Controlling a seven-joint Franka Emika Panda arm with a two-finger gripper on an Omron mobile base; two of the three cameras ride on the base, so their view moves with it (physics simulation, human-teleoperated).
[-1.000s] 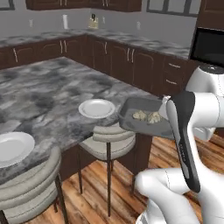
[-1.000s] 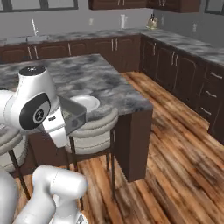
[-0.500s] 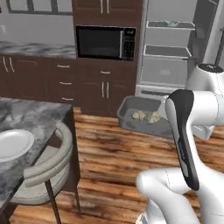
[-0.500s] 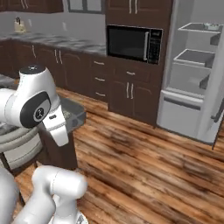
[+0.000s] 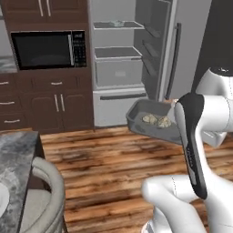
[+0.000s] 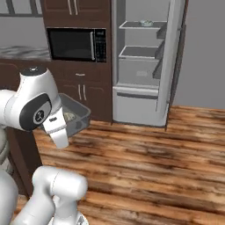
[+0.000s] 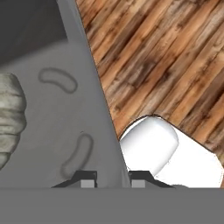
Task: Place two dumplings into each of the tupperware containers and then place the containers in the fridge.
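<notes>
Gripper clamped on the rim of the dark grey rectangular tupperware tray, one fingertip either side of its wall at bottom centre of the hand view. Tray held mid-frame above wood floor, two tan pleated dumplings inside. Open grey fridge upper centre, small item on its top shelf too small to tell. Black microwave upper left, keypad unreadable. Marble counter and chair lower left.

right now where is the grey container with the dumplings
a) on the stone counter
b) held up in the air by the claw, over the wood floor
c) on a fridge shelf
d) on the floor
b: the grey container, two dumplings in it, hangs over the wood floor in front of the open fridge, and the claw pinches its wall.
</notes>
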